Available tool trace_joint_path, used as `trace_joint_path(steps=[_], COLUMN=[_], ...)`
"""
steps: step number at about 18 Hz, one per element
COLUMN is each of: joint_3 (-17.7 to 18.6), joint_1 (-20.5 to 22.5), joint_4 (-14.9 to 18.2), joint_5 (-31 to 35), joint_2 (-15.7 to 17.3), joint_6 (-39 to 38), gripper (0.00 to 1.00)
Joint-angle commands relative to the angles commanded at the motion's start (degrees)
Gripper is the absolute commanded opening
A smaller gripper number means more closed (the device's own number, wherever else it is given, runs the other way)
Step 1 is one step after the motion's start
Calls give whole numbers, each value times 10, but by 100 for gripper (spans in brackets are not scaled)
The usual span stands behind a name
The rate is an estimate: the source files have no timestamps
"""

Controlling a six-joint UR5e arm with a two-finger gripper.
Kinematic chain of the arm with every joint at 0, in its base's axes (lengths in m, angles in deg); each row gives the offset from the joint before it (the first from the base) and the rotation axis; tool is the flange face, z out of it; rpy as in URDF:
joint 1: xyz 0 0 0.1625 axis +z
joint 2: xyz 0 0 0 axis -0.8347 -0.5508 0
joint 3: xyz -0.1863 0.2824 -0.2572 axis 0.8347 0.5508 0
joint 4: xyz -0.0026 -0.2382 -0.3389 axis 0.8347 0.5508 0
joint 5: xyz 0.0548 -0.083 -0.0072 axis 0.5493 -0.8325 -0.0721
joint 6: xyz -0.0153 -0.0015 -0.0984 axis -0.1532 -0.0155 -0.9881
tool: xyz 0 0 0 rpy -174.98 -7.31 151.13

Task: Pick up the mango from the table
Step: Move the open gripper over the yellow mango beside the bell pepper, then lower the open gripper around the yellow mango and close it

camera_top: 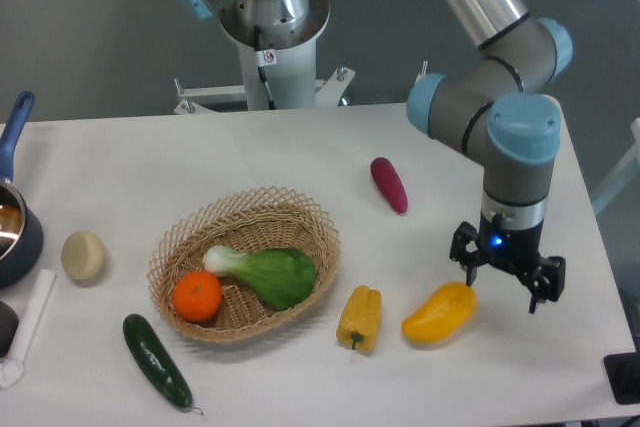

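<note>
The mango is a smooth yellow-orange curved fruit lying on the white table at the front right. My gripper hangs above and to the right of the mango's right end. Its jaws stand apart and hold nothing. I cannot tell if the left fingertip touches the mango.
A yellow bell pepper lies left of the mango. A wicker basket holds an orange and a bok choy. A purple eggplant, a cucumber, a pale round item and a pot are also on the table.
</note>
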Motion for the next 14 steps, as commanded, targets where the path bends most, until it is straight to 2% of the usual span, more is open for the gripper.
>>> trace_joint_path(steps=[8,14], joint_3=[31,49], joint_1=[-15,-21], joint_4=[3,4], joint_5=[3,9], joint_2=[-4,-4], joint_6=[4,54], gripper=[100,100])
